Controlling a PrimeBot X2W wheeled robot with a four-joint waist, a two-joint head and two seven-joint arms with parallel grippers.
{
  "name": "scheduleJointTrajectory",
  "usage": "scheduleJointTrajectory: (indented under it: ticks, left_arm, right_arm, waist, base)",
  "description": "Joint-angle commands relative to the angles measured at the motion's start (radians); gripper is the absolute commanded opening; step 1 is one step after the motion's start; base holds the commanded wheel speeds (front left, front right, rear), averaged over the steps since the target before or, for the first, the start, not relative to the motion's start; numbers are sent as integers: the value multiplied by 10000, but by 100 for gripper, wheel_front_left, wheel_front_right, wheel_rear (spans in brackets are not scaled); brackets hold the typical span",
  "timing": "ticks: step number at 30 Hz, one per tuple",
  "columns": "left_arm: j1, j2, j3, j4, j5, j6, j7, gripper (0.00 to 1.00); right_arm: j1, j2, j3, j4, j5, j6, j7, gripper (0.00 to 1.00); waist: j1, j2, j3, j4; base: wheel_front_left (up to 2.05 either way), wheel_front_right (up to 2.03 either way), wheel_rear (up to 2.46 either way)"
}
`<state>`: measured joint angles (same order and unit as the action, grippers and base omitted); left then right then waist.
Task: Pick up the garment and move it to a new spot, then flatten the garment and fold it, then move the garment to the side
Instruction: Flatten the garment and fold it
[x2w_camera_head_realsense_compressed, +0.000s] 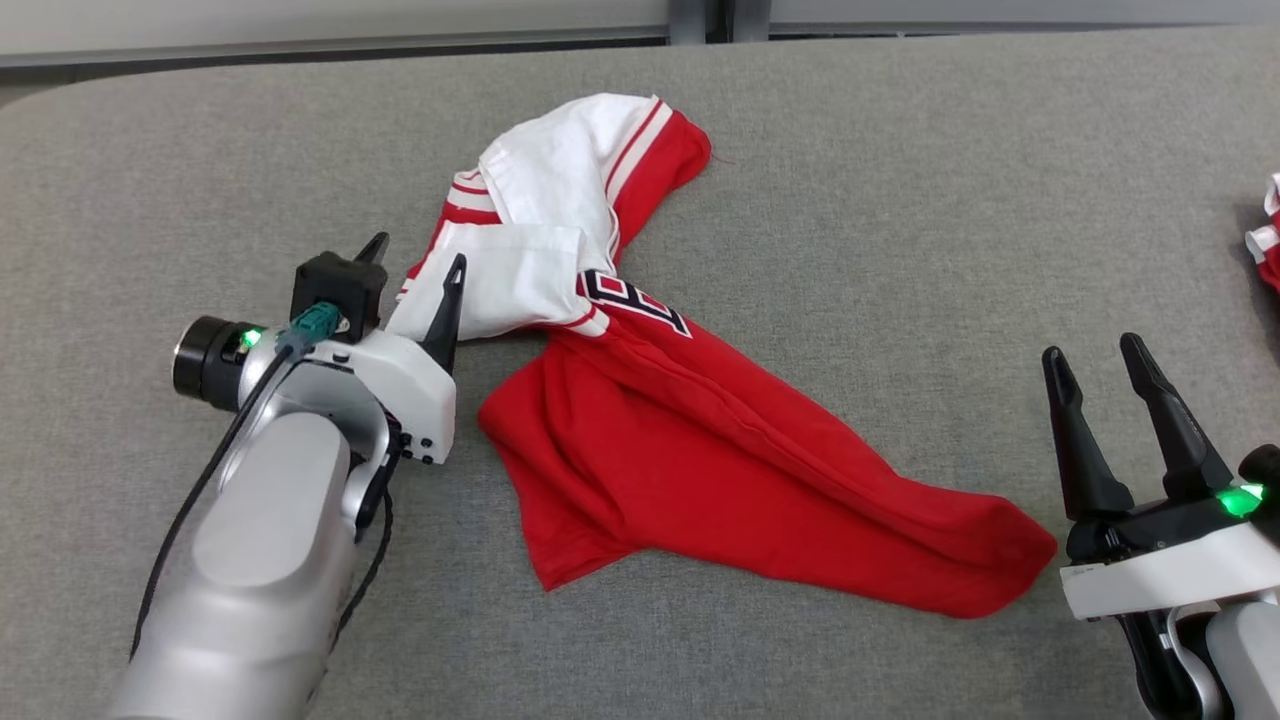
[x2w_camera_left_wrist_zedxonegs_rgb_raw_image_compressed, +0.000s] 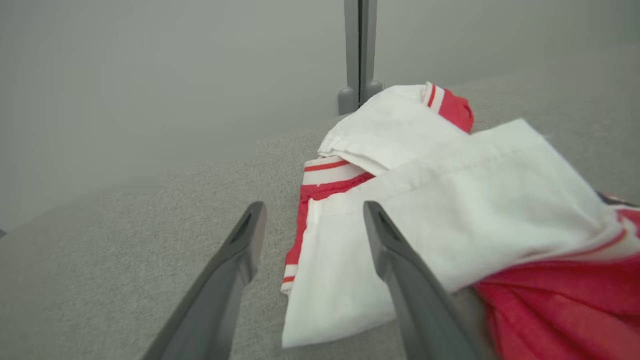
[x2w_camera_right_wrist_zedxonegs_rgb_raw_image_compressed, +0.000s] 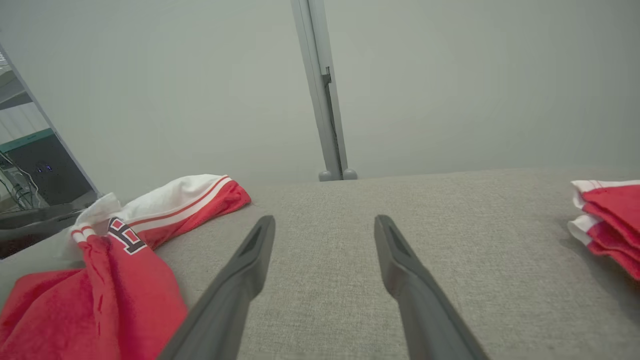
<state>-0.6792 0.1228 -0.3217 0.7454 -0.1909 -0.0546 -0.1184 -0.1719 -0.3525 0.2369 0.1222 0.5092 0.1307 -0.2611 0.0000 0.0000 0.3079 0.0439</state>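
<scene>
Grey woven cloth covered the table (x2w_camera_head_realsense_compressed: 900, 200), its weave coarse and matte, with a pale wall and a thin upright post (x2w_camera_left_wrist_zedxonegs_rgb_raw_image_compressed: 357, 50) behind the far edge. On the middle of that surface lay the garment (x2w_camera_head_realsense_compressed: 700, 440), a soft red jersey with white sleeves, red-and-white striped trim and a dark-outlined block letter on the chest. It was crumpled rather than flat: the white part was bunched and folded over itself at the far end, and the red body ran in long creases toward the near right, ending in a rounded corner. The left gripper (x2w_camera_head_realsense_compressed: 419, 251) stood at the white sleeve with its two long, dark, tapering fingers spread as wide as they go and nothing clamped between them. From the left wrist view the sleeve's hemmed edge lay in the gap between the fingers, and one finger crossed in front of the white cloth; whether it actually touched the cloth was hard to tell. The right gripper (x2w_camera_head_realsense_compressed: 1092, 348) was also spread fully apart and held nothing, poised over bare table just beside the jersey's red corner. A second bundle of red and white cloth (x2w_camera_head_realsense_compressed: 1268, 235) sat at the right edge of the table, well apart from the jersey.
</scene>
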Motion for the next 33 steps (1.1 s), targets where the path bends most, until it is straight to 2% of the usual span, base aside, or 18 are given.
scheduleJointTrajectory:
  ticks: [1, 5, 19, 20, 21, 22, 23, 33]
  left_arm:
    - [-221, 60, -60, 106, 106, -67, 36, 100]
    - [-994, 184, -382, 1049, 413, -130, 144, 100]
    - [-2105, -32, -869, 2885, 646, -111, -848, 100]
    - [-2133, -59, -910, 2969, 651, -129, -877, 91]
    - [-2144, -83, -949, 3063, 651, -161, -911, 44]
    - [-2154, -99, -973, 3163, 634, -195, -949, 12]
    - [-2172, -108, -991, 3255, 601, -217, -957, 0]
    - [-2449, -213, -1022, 3813, 311, -340, -1271, 0]
  right_arm:
    - [-121, -45, -1, 17, 49, -1, -53, 100]
    - [-223, -69, 32, 25, 80, -1, -55, 100]
    - [-372, -116, -71, 199, 108, -1, -55, 100]
    - [-369, -116, -78, 210, 108, -1, -55, 100]
    - [-360, -119, -74, 222, 104, -1, -55, 100]
    - [-357, -122, -63, 238, 99, -1, -55, 100]
    - [-364, -120, -50, 250, 99, -1, -55, 100]
    - [-388, -154, 14, 365, 61, 0, -56, 100]
  waist:
    - [0, 0, 279, -204]
    - [0, 0, 619, -376]
    - [0, 0, 937, -478]
    - [0, 0, 933, -468]
    - [0, 0, 927, -459]
    - [0, 0, 922, -452]
    - [0, 0, 921, -445]
    - [0, 0, 765, -335]
  base:
    - [0, 0, 0]
    - [0, 0, 0]
    - [0, 0, 0]
    - [0, 0, 0]
    - [0, 0, 0]
    - [0, 0, 0]
    - [0, 0, 0]
    - [0, 0, 0]
